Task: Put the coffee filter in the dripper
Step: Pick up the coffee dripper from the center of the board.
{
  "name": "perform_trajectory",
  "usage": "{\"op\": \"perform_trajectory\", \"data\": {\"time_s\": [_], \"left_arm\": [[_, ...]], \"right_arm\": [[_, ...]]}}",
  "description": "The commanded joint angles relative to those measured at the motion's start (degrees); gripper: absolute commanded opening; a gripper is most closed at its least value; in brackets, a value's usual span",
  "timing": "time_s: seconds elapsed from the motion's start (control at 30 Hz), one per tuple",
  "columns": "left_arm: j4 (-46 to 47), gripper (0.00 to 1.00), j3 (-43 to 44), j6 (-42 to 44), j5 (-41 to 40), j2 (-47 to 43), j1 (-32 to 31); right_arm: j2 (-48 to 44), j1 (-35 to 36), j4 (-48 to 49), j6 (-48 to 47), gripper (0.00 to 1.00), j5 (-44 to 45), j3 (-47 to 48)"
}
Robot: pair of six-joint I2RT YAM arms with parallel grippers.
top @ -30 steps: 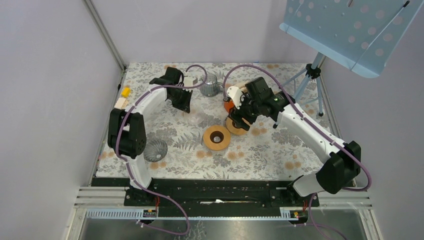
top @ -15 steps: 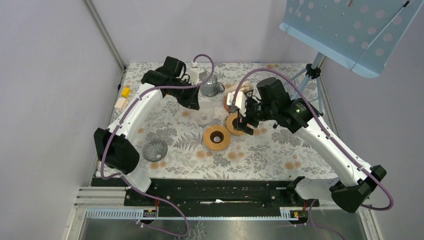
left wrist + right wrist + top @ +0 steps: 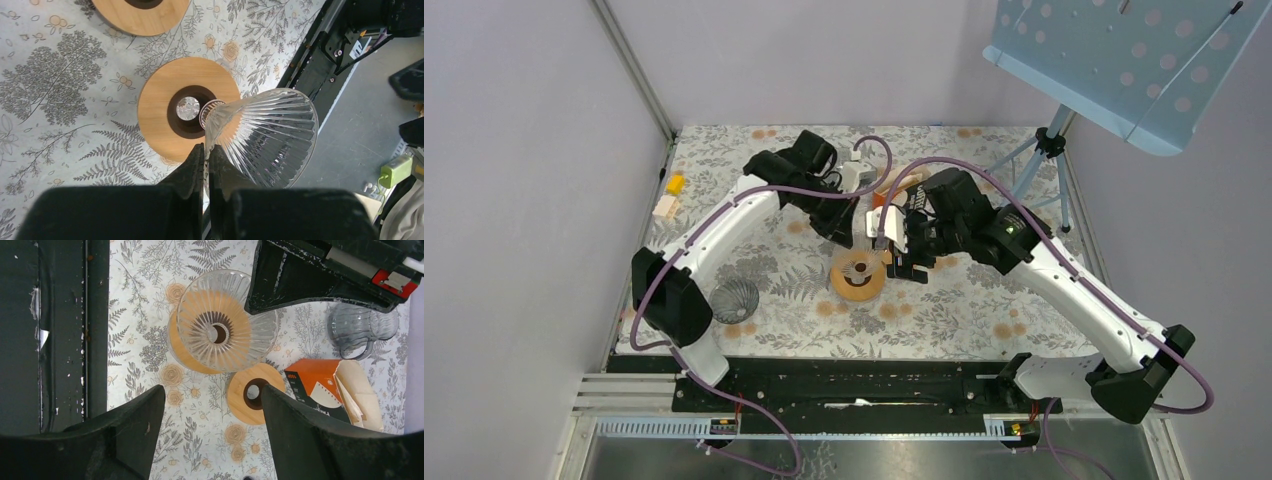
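Observation:
My left gripper (image 3: 206, 150) is shut on the rim of a clear ribbed glass dripper (image 3: 265, 135). It holds the dripper tilted, with the narrow end over the hole of a wooden ring base (image 3: 155, 110). In the top view the dripper (image 3: 860, 268) sits over that ring (image 3: 844, 287), with my left gripper (image 3: 856, 240) just behind it. My right gripper (image 3: 212, 390) is open and empty, beside the dripper (image 3: 200, 315) and above a second wooden ring (image 3: 255, 392). Paper coffee filters (image 3: 357, 390) stick out of an orange box (image 3: 312, 382).
A glass pitcher (image 3: 362, 327) stands left of the filter box. A dark ribbed dripper (image 3: 734, 298) sits near the left arm's base. Small yellow (image 3: 674, 183) and beige (image 3: 664, 206) blocks lie at the left edge. A tripod (image 3: 1044, 150) with a blue panel stands at the back right.
My left gripper has carried the glass dripper forward and right, from near the pitcher to over the wooden ring. My right gripper has risen above the second ring.

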Motion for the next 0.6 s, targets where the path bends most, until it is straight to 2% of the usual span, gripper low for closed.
{"op": "perform_trajectory", "data": {"time_s": [0.0, 0.57], "left_arm": [[1.82, 0.0, 0.54, -0.4, -0.45, 0.66, -1.12], [1.99, 0.0, -0.78, -0.44, -3.51, 3.91, -1.33]], "right_arm": [[-0.41, 0.67, 1.14, -0.97, 0.77, -0.02, -1.22], [2.44, 2.63, 3.44, -0.58, 0.76, 1.4, -3.49]]}}
